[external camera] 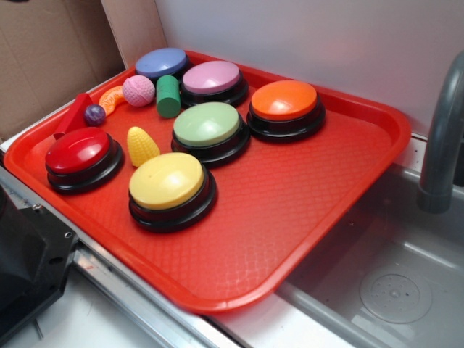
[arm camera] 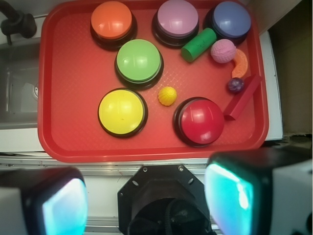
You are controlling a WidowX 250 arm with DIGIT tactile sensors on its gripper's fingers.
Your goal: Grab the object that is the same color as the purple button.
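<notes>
From the wrist cam I'm looking straight down on the red tray (arm camera: 68, 137), all 6 buttons visible. Gripper (arm camera: 146, 200) sits at the bottom edge, off the tray; its 2 fingers (arm camera: 230, 193) are spread wide apart with nothing between them, pads glowing teal. The exterior cam shows no fingers at all, only a black block at lower left.

Both views show the sink basin (external camera: 391, 290) and grey faucet (external camera: 442, 138) beside the tray, plus the tray's diamond-embossed floor.

The small purple ball (arm camera: 235, 85) is glossy and smooth, at the tray's edge, touching the red wedge block (arm camera: 242, 100), just below the orange slice (arm camera: 240, 62). The pink ball (arm camera: 223, 51) nearby is larger and matte, with a bumpy texture.

The purple button (arm camera: 177, 18) has a lilac domed cap on a black base, next to the blue button (arm camera: 231, 18). The green cylinder (arm camera: 198, 45) lies tilted against it. The yellow corn (external camera: 142, 145) shows as ridged in both views.
</notes>
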